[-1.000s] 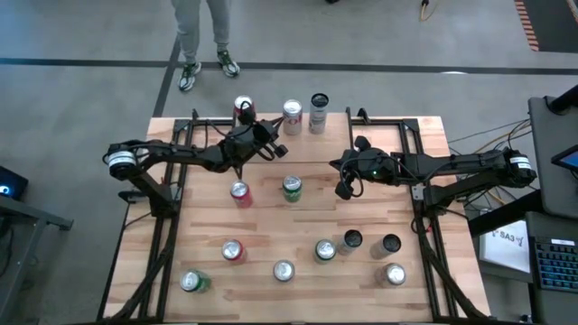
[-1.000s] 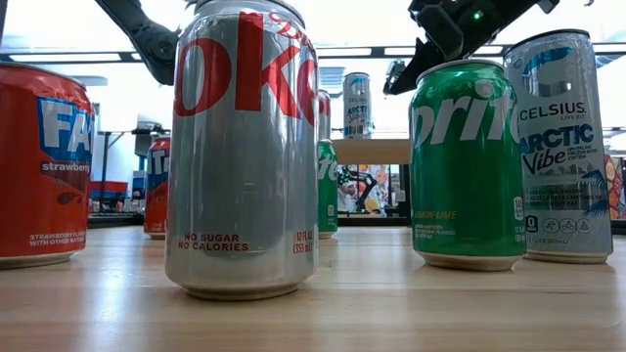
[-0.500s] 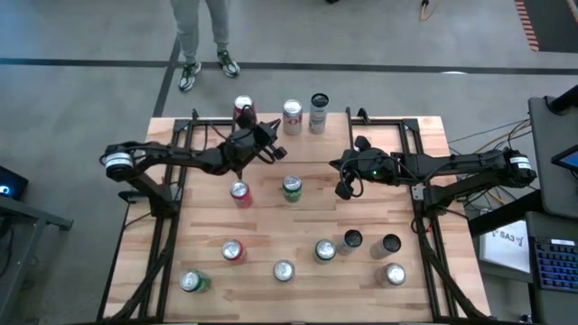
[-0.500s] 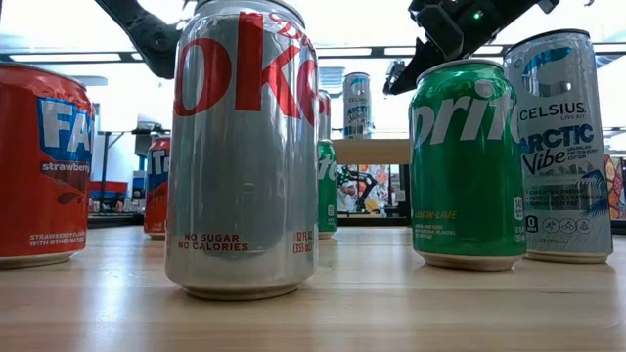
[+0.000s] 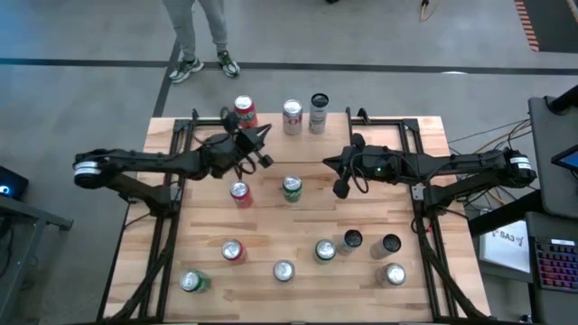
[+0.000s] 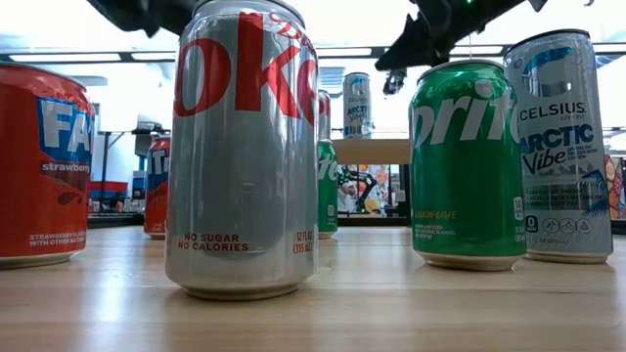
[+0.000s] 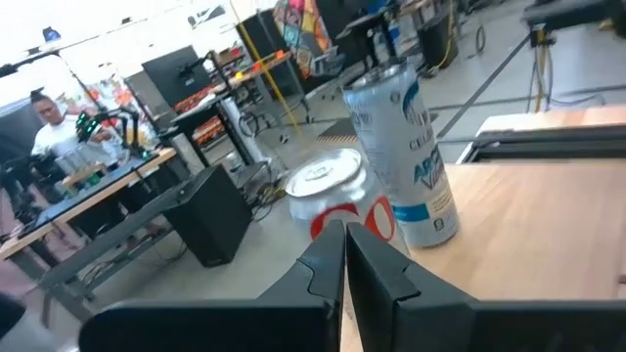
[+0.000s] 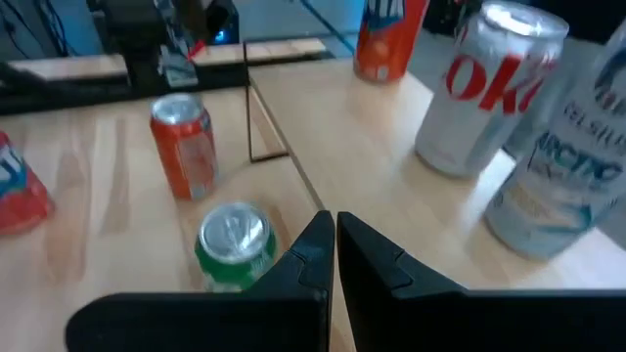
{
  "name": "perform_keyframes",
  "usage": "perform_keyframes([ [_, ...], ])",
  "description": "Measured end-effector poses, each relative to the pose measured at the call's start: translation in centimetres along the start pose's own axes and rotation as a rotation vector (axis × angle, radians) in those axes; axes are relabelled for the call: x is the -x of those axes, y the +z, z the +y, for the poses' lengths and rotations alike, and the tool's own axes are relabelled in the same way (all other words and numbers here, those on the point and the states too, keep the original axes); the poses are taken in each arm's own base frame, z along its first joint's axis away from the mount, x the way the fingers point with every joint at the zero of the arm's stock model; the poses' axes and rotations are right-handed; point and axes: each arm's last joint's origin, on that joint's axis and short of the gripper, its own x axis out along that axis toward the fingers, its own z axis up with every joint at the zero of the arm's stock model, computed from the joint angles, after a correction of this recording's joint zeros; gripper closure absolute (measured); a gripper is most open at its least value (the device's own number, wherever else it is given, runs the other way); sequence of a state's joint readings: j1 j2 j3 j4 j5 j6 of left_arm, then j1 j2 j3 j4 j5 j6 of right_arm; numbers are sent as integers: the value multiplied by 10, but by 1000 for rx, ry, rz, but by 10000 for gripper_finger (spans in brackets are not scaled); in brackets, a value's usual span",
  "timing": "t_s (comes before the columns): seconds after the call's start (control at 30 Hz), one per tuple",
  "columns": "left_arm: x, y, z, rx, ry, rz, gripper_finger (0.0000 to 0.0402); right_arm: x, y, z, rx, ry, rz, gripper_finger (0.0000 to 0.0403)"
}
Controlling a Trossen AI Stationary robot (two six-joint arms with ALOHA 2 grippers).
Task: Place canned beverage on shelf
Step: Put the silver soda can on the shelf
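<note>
Shelf (image 5: 312,144): raised board at the far edge of the table (image 5: 424,144); three cans stand on it in a row, a red one (image 5: 245,110), a Coke (image 5: 292,116) and a Celsius (image 5: 318,110)
Cans left to place: nine upright on the table, some close together; nearest the shelf are a red can (image 5: 239,192) and a green can (image 5: 292,187), just in front of it
Likely next can: cannot tell which; the green can lies between the two arms, the red can on the left arm's side
Left gripper (image 5: 262,144): over the shelf's left part, near the red can there, fingers pressed together, holding nothing
Right gripper (image 5: 340,187): over the table beside the green can, apart from it, fingers together, empty
Weight: judged moderate if the cans are full, which their closed tops suggest
Wall: thin metal, stiff when full, yet it would dent under a hard squeeze
Surface: smooth, painted and round, so likely slippery; a loose grip may let it turn or slide
Where to grip: across the straight side at mid-height, fingers on opposite sides, below the tapered top
Stability: tall on a small base, so a sideways nudge may tip it; keep it upright
Before grasping: either gripper must spread wider than the can
Set-down spot: the bare board to the right of the Celsius, or in front of the row
</note>
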State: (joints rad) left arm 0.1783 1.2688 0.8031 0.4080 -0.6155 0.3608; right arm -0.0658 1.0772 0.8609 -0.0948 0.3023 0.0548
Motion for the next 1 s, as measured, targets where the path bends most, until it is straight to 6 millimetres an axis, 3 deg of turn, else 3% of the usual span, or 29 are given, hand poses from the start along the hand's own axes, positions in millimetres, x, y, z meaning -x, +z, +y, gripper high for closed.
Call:
perform_keyframes([
  [0.17, 27, 0, 17, 22, -62, -81, 402, -2, 26, -1, -7, -9, -54, 394],
  [0.37, 51, 2, 35, 23, -56, -173, 402, -23, 65, -6, 61, -51, -17, 394],
  [0.67, 72, -4, 49, -36, -42, -220, 402, -63, 126, -38, 43, -170, 114, 394],
  [1.0, 98, -15, 64, -27, -9, -279, 402, -108, 160, -76, 4, -268, 189, 394],
])
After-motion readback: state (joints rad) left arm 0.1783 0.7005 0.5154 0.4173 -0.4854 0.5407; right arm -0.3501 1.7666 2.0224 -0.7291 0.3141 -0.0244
